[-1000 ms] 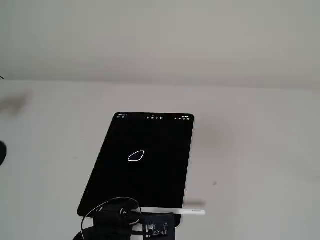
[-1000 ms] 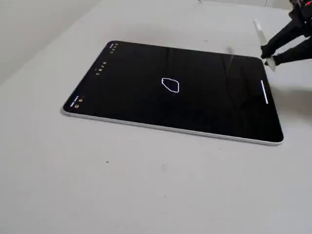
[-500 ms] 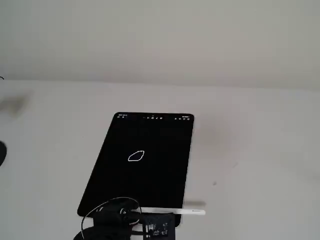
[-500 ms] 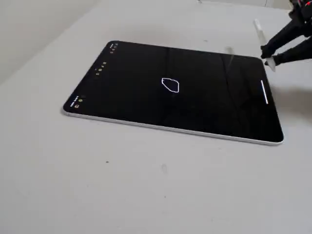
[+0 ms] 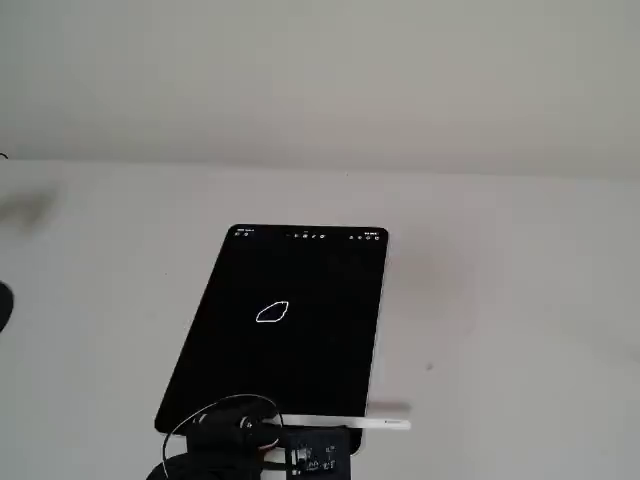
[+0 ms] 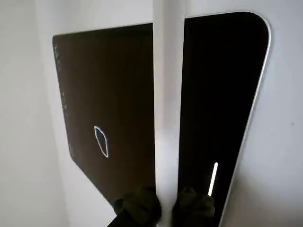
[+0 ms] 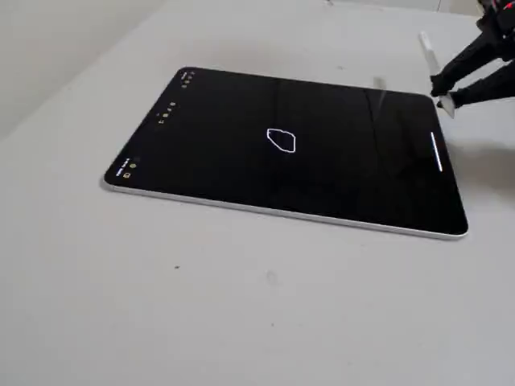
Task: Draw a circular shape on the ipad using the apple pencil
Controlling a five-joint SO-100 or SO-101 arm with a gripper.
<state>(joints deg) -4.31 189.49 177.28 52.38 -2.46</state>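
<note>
1. The hand [image 7: 444, 90] is clamped on the apple pencil [image 7: 430, 58], both black fingers [image 6: 142, 208] pinching its lower end. In the wrist view the pencil [image 6: 166, 104] runs straight up toward 12 o'clock from between them.
2. In the side-on fixed view the hand sits at about 2 o'clock, just past the short end of the ipad [image 7: 241, 129], with the pencil tilted and its tip off the glass as far as I can tell.
3. The ipad lies flat on the pale bench [image 7: 201, 305], screen black, with a row of tiny icons [image 7: 167, 112] along the short side farthest from the hand.
4. The circular shape [image 7: 282, 140] is a thin white lopsided loop, roughly mid-screen. In the other fixed view it [image 5: 272, 313] sits a bit toward 9 o'clock of the screen's middle.
5. In that fixed view the pencil [image 5: 380, 423] crosses the ipad's [image 5: 300, 350] near edge at around 6 o'clock, sticking out toward 3 o'clock over the bench.
6. There's a short white bar [image 6: 212, 178] lit on the screen near the hand.
</note>
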